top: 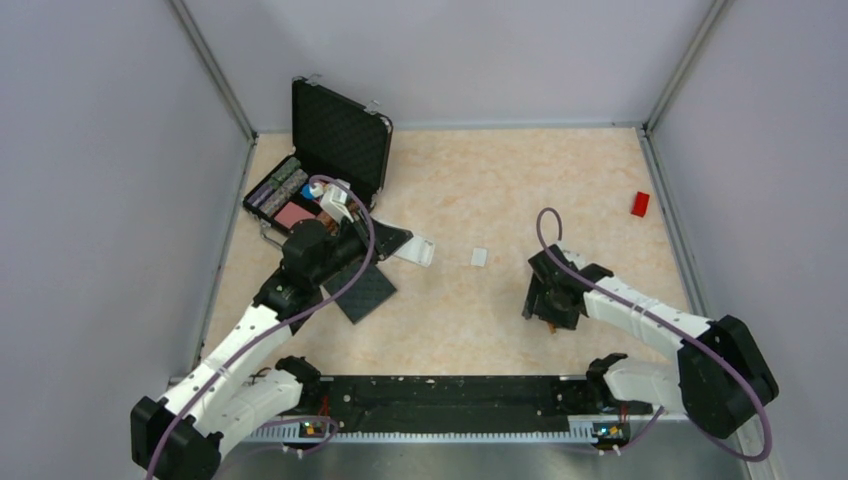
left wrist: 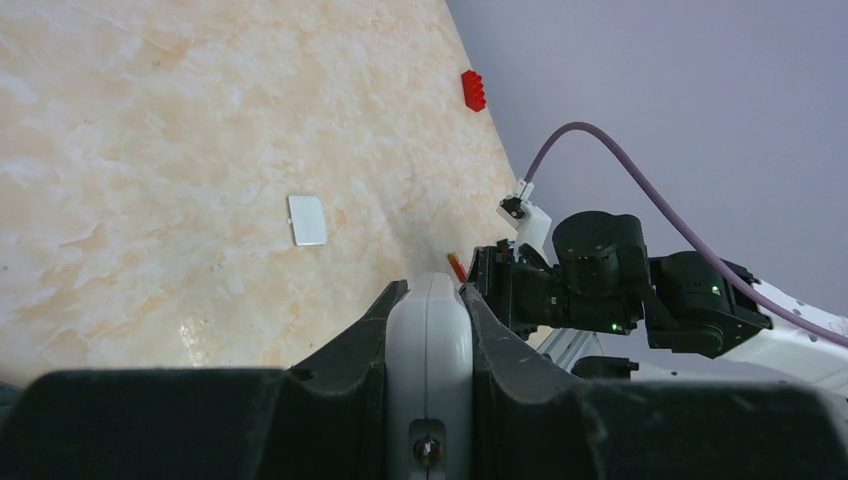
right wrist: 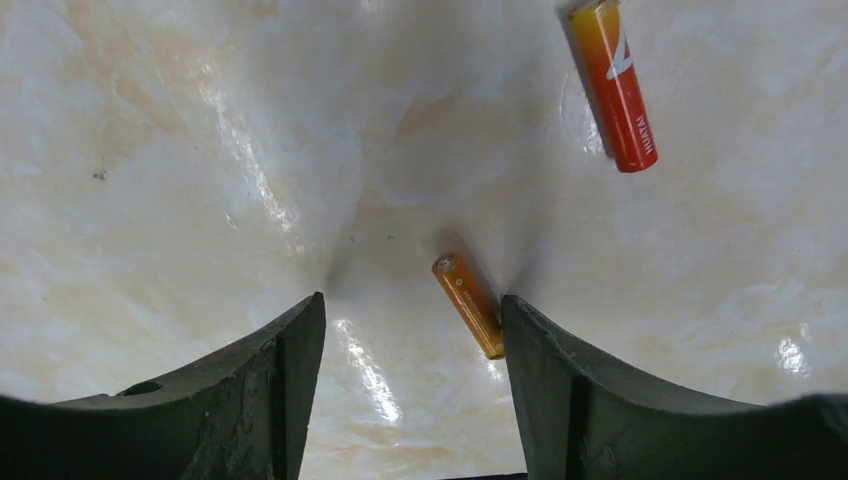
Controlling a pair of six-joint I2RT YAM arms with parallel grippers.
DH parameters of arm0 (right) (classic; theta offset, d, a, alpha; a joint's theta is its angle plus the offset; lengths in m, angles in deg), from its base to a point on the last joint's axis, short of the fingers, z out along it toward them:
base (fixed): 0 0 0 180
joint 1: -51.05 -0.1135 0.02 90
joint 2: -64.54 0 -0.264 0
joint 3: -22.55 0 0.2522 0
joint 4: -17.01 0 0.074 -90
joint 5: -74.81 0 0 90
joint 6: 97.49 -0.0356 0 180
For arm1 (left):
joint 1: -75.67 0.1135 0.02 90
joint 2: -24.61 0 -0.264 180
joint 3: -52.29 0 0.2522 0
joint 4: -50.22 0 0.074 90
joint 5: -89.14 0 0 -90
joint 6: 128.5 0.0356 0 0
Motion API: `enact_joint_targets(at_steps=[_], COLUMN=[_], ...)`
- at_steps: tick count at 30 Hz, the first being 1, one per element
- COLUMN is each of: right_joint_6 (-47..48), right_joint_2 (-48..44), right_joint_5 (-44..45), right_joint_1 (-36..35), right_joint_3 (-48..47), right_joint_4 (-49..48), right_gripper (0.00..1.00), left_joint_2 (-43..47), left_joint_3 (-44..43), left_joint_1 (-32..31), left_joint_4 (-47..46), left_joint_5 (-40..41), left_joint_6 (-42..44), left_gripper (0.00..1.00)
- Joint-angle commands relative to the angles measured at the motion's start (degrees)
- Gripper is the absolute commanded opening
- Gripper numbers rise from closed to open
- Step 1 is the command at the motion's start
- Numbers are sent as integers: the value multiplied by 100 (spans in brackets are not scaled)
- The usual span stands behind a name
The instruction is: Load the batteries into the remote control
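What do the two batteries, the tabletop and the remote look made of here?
Batteries: probably metal cells in a glossy orange-to-red printed wrap that catches highlights. Tabletop: polished beige marble-look surface, veined and mirroring glare; stone or laminate unclear. Remote: smooth white plastic, likely.

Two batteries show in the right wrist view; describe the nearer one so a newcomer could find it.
Start at the right hand over the marbled table. Between its two dark fingers lies a small orange battery, angled, close to one finger. The other battery lies farther off, outside the fingers.
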Motion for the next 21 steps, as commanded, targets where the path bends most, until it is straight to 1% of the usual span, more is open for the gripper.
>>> enact_joint_targets(at_steps=[1, 3, 9, 12, 18, 21], right_joint_6=[-345, -464, -606, -615, -636, -813], right_joint_2=[194, 236, 429, 540, 728, 663], right_joint_5=[27, 106, 580, 766, 1076, 1286], right_joint_1=[-455, -570, -588, -588, -590, -588], right_joint_3=[185, 178, 159, 7, -124, -68], right_joint_4=[581, 596, 620, 641, 667, 728], right_gripper=[62, 55, 34, 32, 34, 34], left_joint_2=[186, 222, 393, 483, 587, 621], left_joint_3=[69, 89, 153, 169, 177, 177], left_joint_1=[26, 24, 23, 30, 23, 29], left_joint_4=[-435, -430, -408, -360, -270, -251], left_joint_5=[-119, -131, -163, -181, -171, -158], left_joint_6=[-28, -34, -89, -117, -115, -129], left_gripper=[0, 0, 0, 0, 0, 0])
